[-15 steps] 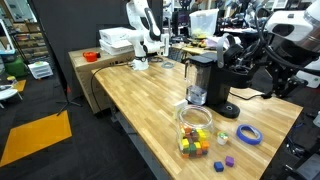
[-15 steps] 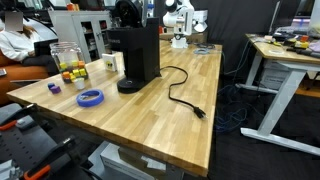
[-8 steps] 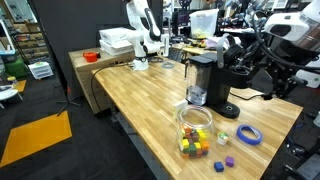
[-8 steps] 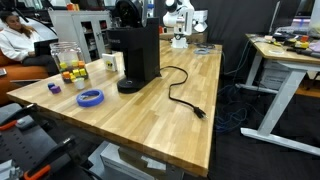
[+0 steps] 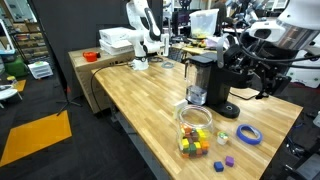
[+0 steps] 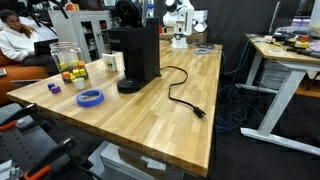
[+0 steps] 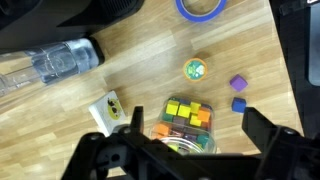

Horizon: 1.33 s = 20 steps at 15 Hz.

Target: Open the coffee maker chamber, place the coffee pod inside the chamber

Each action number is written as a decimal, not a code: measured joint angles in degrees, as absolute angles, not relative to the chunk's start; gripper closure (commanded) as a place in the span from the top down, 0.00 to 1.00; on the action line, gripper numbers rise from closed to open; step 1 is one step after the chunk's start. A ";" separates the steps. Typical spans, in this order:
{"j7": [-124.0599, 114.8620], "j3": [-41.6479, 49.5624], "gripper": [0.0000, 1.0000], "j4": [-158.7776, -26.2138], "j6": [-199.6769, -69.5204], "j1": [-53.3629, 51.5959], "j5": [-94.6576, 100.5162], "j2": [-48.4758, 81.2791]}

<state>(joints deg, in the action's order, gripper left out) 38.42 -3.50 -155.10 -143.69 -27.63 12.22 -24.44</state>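
Coffee maker chamber (image 5: 203, 57) is open, a rounded black head on top of the machine, which stands toward the far right of the wooden table (image 5: 130, 95); it also shows from the opposite side in an exterior view (image 6: 130, 33), lid up there too. What has changed over the last second is the arm (image 5: 292, 28) alone: its white link now sits higher in the frame and the dark wrist below it has turned in closer to the right side of the machine, while nothing on the table has moved. The wrist view looks straight down on the tabletop, with the gripper (image 7: 190, 125) spread wide and empty, its dark fingers (image 7: 262, 128) well apart on either side of the jar of coloured cubes (image 7: 182, 118). A small round item with a green and yellow top, most likely the coffee pod (image 7: 195, 69), lies on the bare wood just beyond the jar, with a blue tape ring (image 7: 200, 7) farther off and one purple and one blue cube to its right. I read this as repositioning after the first step: the lid has been lifted but the pod has not been picked up, so only placing the pod remains. The claw looks to be above the clutter and not yet lined up with the head.
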 measured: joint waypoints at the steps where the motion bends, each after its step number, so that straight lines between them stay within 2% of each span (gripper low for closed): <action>1: 39.96 -3.53 1.00 -154.65 -144.60 -27.84 10.69 -22.95; 12: 41.32 -3.97 1.00 -153.42 -145.32 -28.03 9.23 -20.54; 20: 54.63 -2.72 1.00 -154.01 -146.06 -28.05 -3.28 -15.04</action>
<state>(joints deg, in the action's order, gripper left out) 54.63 -2.72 -154.01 -146.06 -28.05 -3.28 -15.04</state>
